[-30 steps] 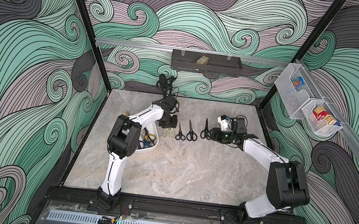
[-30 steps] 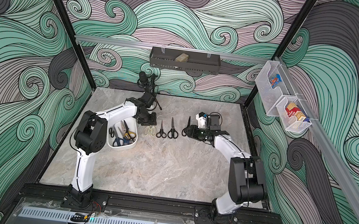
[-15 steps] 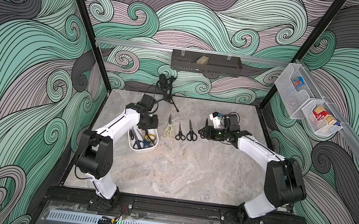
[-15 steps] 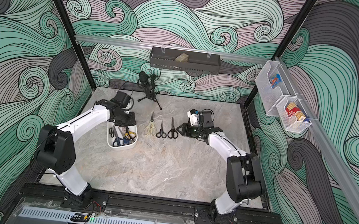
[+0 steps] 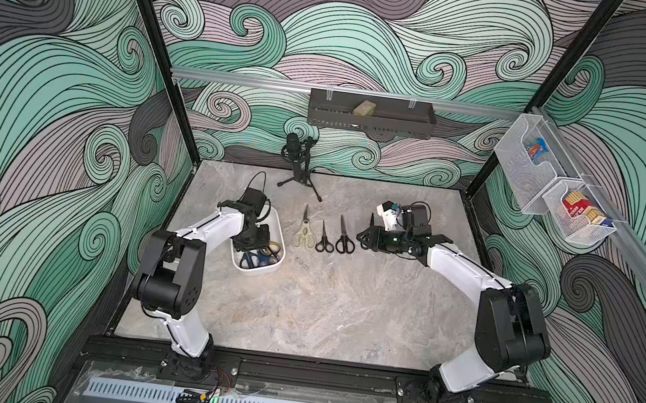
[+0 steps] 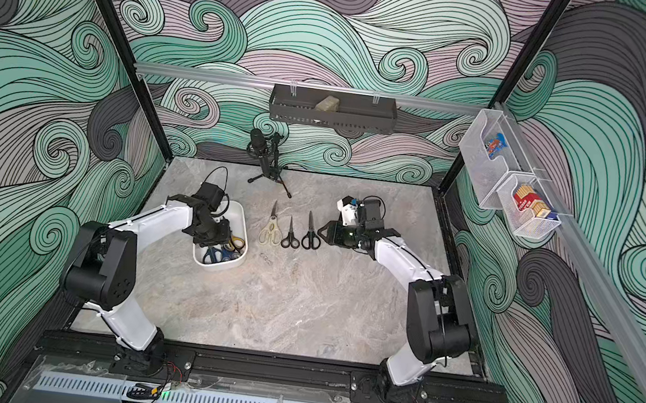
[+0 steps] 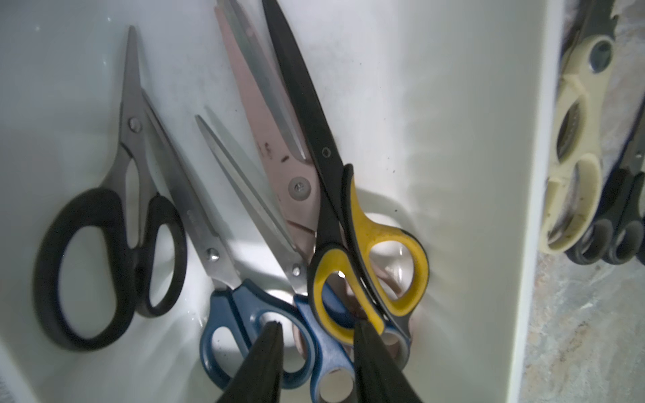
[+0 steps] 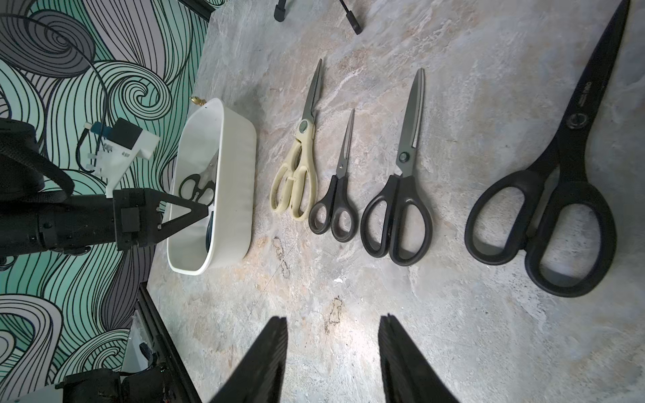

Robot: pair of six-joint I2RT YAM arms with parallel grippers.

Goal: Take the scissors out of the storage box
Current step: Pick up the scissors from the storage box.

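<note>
The white storage box (image 5: pixel 280 247) (image 6: pixel 244 239) stands at the table's left. Inside it lie several scissors: a black pair (image 7: pixel 104 244), two blue pairs (image 7: pixel 227 314), a pale pink pair (image 7: pixel 265 115) and a yellow-black pair (image 7: pixel 370 230). My left gripper (image 7: pixel 318 326) (image 5: pixel 255 244) reaches down into the box, open, its fingertips on either side of a blue handle. On the table lie a cream pair (image 5: pixel 304 231) (image 8: pixel 296 174), a small black pair (image 8: pixel 335 209), a larger black pair (image 8: pixel 398 216) and a big black pair (image 8: pixel 558 195). My right gripper (image 8: pixel 333 318) (image 5: pixel 360 238) hovers open and empty beside them.
A microphone on a small tripod (image 5: pixel 297 157) stands at the back of the table. A black wall tray (image 5: pixel 369 118) hangs on the rear rail. White mesh baskets (image 5: pixel 545 184) hang on the right wall. The box's far wall (image 8: pixel 237 174) is close to the cream pair.
My left arm has swung away from the cream pair on the table and dropped into the storage box, its jaws narrowing. The right gripper has shifted slightly left.
</note>
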